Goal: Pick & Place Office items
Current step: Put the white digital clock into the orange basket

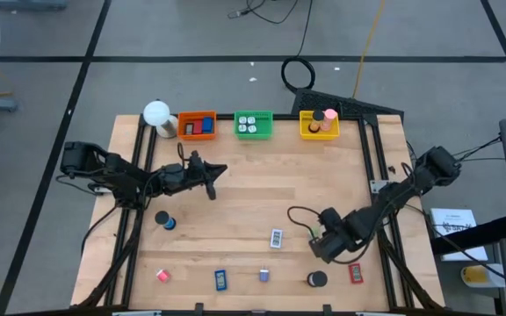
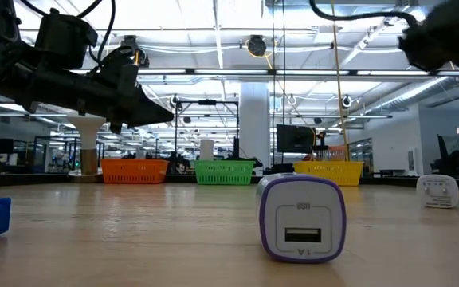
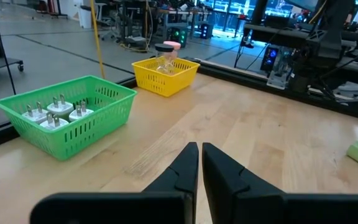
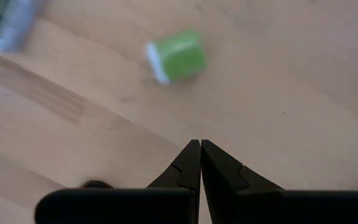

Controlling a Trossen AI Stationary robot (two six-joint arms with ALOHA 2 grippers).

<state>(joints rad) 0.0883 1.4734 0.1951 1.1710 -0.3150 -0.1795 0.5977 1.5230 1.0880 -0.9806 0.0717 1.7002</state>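
Office items lie loose on the wooden table's near half: a black roll [image 1: 163,219], a pink piece [image 1: 162,276], a blue rectangle [image 1: 220,279], a purple-and-white plug block [image 2: 301,217], another black roll [image 1: 316,279] and a red rectangle [image 1: 355,273]. A small green piece [image 4: 176,56] lies on its side on the wood. My right gripper [image 4: 199,146] points down above the table, shut and empty, a little short of that green piece. My left gripper [image 3: 199,149] hovers roughly level over the table's left middle [image 1: 213,171], shut and empty.
Along the far edge stand an orange tray [image 1: 197,125], a green tray [image 3: 67,112] with white plugs and a yellow tray [image 3: 165,74] with small lidded bottles. A white ball lamp [image 1: 156,114] stands at the far left. A white-framed piece [image 1: 276,237] lies left of my right gripper.
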